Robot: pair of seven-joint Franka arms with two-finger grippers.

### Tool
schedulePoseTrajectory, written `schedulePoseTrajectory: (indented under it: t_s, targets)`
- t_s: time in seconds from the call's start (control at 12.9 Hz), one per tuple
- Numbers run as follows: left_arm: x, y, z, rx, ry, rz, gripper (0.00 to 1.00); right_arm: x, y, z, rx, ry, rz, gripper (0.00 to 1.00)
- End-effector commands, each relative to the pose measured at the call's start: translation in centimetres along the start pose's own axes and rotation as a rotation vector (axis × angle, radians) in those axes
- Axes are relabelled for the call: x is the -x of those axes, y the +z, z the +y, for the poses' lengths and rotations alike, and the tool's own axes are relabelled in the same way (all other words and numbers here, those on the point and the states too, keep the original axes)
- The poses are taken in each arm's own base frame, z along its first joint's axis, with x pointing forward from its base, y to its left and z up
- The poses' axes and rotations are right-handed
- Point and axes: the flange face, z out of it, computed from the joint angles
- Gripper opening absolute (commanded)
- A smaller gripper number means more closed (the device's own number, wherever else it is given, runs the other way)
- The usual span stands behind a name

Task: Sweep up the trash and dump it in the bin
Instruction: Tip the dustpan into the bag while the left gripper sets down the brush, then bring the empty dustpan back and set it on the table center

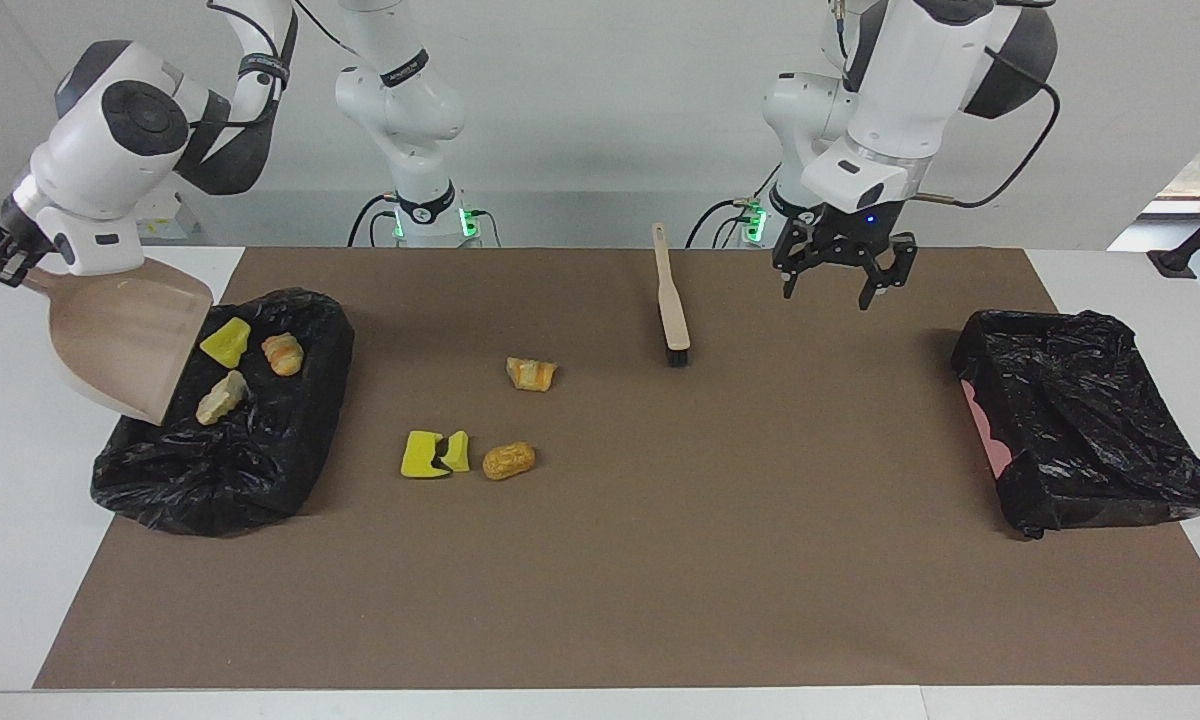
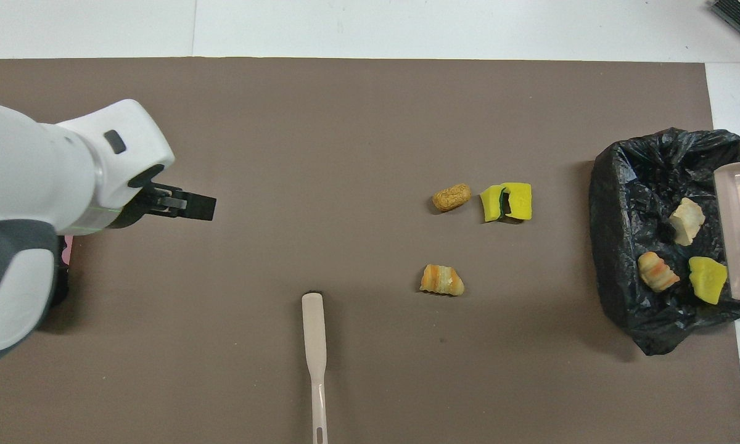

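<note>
Facing view: seven trash lumps [image 1: 509, 460]

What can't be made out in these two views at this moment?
- Right hand: outside the overhead view; facing view shows it at the frame's edge on the dustpan handle.
- Bin at the left arm's end: overhead, mostly covered by the raised left arm.
- Brush bristles: hidden overhead under its handle.

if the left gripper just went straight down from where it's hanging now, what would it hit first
Most likely only the bare brown mat. The left gripper, open and empty, hangs between the brush and the bin at the left arm's end, over neither, though depth is hard to judge.
</note>
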Motion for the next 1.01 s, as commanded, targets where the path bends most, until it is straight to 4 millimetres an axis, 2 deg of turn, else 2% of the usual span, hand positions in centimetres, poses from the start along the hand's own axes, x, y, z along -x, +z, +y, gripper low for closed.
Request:
schedulePoseTrajectory:
  t_s: [0.0, 0.23, 0.39, 0.62, 0.7, 0.93]
  targets:
    - [-0.1, -4.0, -3.6, -0.024, 0.028, -0.034, 1.00, -2.1, -2.1, 0.7, 0.032, 0.010, 0.116, 0.00]
    - [-0.1, -6.7, -5.4, -0.026, 0.049, -0.031, 1.00, -5.4, -3.8, 1.3, 0.028, 0.104, 0.357, 0.00]
    - [0.2, -6.7, -5.7, -0.027, 0.047, -0.061, 1.00, -8.0, -5.6, 1.7, 0.010, 0.170, 0.464, 0.00]
    - [-0.3, -6.9, -6.7, -0.026, 0.028, -0.099, 1.00, -13.5, -7.6, 3.6, -0.011, 0.225, 0.540, 0.00]
    - [-0.1, -7.2, -6.8, -0.026, 0.026, -0.098, 1.00, -15.3, -7.7, 4.3, -0.048, 0.289, 0.568, 0.00]
    - [0.4, -7.8, -8.1, -0.027, -0.003, -0.087, 1.00, -22.3, -11.0, 5.5, -0.137, 0.454, 0.657, 0.00]
